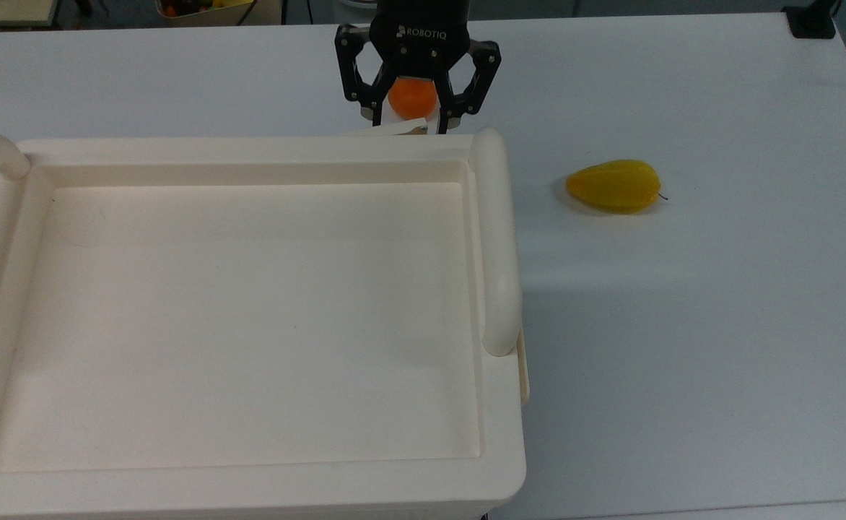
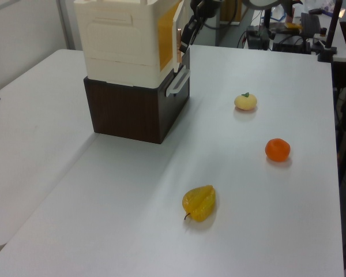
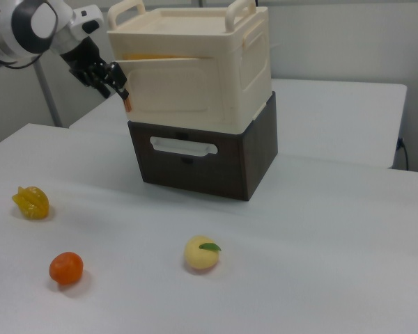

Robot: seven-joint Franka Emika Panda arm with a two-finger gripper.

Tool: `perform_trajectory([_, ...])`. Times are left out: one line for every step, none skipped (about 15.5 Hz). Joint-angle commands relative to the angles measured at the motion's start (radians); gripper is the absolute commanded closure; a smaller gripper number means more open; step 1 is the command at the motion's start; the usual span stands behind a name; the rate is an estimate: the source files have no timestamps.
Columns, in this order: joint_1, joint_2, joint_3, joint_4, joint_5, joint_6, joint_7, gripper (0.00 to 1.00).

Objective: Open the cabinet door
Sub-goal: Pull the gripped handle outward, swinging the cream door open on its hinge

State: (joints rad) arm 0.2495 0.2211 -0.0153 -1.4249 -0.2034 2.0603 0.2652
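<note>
The cream cabinet (image 1: 250, 484) stands on a dark brown drawer unit (image 3: 254, 163). Its cabinet door (image 3: 171, 83) is ajar, swung out at its free edge, which lies at the right view's left. In the top view the door (image 1: 394, 131) shows as a thin strip poking past the cabinet's far rim, with a brown mark at its end. My gripper (image 1: 413, 121) is right at that free edge, fingers spread apart and open. The left view shows the door (image 2: 177, 34) edge-on with the orange interior behind it and the gripper (image 2: 187, 36) beside it. In the right view the gripper (image 3: 118, 87) touches the door's tip.
On the white table lie a yellow pear-like fruit (image 1: 614, 185) (image 2: 199, 202), an orange (image 2: 277, 149) (image 1: 410, 97) seen below the gripper in the top view, and a pale yellow fruit (image 2: 245, 101). The drawer below has a white handle (image 3: 183, 146).
</note>
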Motion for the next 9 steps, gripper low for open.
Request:
perform_trajectory([0.001, -0.058, 0.006, -0.009, 0.027, -0.094, 0.015, 0.07])
perform_trajectory([0.001, -0.069, 0.005, -0.009, 0.033, -0.106, 0.015, 0.05])
perform_trajectory([-0.001, -0.081, 0.005, -0.009, 0.042, -0.109, 0.015, 0.05])
perform_trajectory([-0.004, -0.086, 0.005, -0.006, 0.053, -0.106, 0.015, 0.04])
perform_trajectory([-0.004, -0.086, 0.003, 0.010, 0.053, -0.097, 0.019, 0.00])
perform_trajectory([-0.004, -0.082, 0.005, 0.038, 0.053, -0.091, 0.020, 0.00])
perform_trajectory([-0.004, -0.077, 0.005, 0.052, 0.052, -0.071, 0.022, 0.00])
perform_trajectory([-0.004, -0.074, 0.005, 0.055, 0.050, -0.027, 0.025, 0.00])
perform_trajectory([-0.004, -0.072, 0.005, 0.055, 0.050, 0.028, 0.025, 0.00])
